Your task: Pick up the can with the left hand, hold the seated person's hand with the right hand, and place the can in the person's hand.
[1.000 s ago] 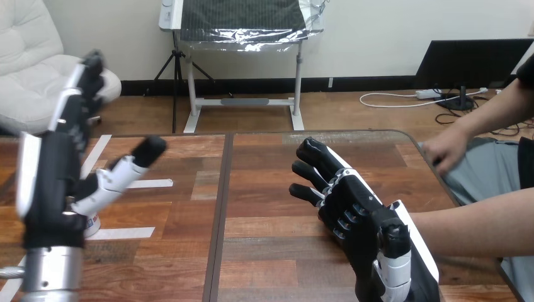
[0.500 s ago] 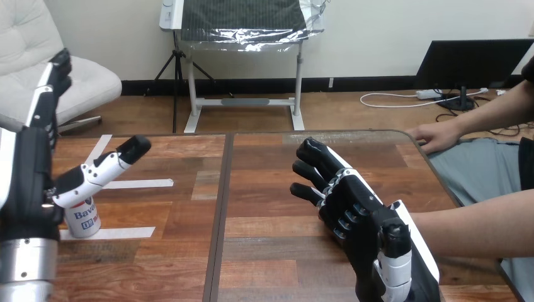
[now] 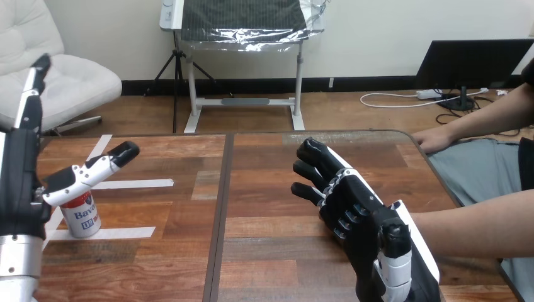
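Reaching for the can (image 3: 82, 214) is the step you are in. It stands upright on the worktop (image 3: 264, 207), not yet grasped, with a strip of white tape (image 3: 123, 233) running from its foot toward the middle.

Your left hand (image 3: 20, 182) is just beside the can on its outer side. It is spread wide with its fingers straight and pointing up, and its thumb (image 3: 94, 170) stretches across just above the can's top. It has hold of nothing, and I cannot tell whether the palm touches the can's wall.

Well to the right of the can, your right hand (image 3: 352, 214) hangs over the boards with fingers loosely bent and nothing in it. Farther from the can, at the worktop's far right edge, the person's hand (image 3: 434, 138) rests apart from both of yours. The person's forearm (image 3: 478, 229) lies near your right wrist.

As I judge it, the next move is to lower the left hand and bring the palm against the can's side. Get the thumb on one side and the fingers on the other, then curl them round before lifting. The thumb sits above the rim, not beside it, so closing from here could press on the top or tip the can. Once the grip is firm, send your right hand to the person's hand.
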Motion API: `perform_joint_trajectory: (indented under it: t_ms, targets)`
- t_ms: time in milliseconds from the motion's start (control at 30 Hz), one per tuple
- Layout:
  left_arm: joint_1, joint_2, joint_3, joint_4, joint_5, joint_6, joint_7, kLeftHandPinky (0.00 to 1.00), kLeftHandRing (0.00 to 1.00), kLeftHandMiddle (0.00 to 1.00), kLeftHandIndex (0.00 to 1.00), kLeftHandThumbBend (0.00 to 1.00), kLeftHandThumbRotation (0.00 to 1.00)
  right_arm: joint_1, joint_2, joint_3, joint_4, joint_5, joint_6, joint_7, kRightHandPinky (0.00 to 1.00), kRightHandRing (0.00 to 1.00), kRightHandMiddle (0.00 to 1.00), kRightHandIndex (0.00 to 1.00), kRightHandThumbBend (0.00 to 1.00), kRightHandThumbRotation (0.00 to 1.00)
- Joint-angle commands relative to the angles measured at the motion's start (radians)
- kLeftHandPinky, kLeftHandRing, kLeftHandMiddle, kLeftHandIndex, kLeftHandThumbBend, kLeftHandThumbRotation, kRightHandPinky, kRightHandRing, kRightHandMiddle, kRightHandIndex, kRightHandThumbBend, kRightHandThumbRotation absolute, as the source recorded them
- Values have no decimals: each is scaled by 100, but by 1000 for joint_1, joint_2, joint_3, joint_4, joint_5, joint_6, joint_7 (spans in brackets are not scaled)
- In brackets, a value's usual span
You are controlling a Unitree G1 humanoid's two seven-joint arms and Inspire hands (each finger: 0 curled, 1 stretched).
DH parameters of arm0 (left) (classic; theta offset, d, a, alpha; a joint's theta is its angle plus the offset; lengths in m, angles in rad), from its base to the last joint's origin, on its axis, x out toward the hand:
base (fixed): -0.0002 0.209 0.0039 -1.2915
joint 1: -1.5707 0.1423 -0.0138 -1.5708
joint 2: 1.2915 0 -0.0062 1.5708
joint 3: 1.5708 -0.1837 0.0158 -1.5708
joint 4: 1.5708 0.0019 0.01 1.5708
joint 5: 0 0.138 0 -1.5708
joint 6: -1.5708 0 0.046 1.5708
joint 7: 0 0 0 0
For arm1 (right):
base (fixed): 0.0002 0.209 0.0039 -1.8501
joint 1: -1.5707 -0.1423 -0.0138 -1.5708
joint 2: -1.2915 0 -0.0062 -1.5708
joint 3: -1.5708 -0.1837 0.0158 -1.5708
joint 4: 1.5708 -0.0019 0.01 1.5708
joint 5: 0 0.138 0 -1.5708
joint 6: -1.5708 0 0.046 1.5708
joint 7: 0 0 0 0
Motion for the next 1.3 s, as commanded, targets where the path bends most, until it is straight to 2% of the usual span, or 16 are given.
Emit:
perform_joint_trajectory:
  t_ms: [0, 400, 667, 1267]
  targets:
    - [-80, 41, 12, 40, 31, 3, 31, 100, 100, 100, 97, 100, 34, -29, 12, -2, -45, 6, -7, -3, 88, 93, 93, 90, 97, 100]
    - [-107, 69, 14, 112, 41, 43, 69, 99, 100, 99, 95, 100, 31, -29, 13, -2, -45, 6, -10, -4, 88, 92, 92, 90, 97, 100]
    - [-120, 85, 8, 152, 62, 80, 93, 88, 97, 98, 96, 100, 29, -31, 15, -1, -41, 6, -15, -2, 87, 92, 92, 90, 96, 100]
    - [-201, 134, -18, 341, 85, 97, 112, 82, 94, 97, 96, 100, 23, -30, 14, 1, -48, 6, -6, -4, 87, 92, 91, 89, 96, 100]
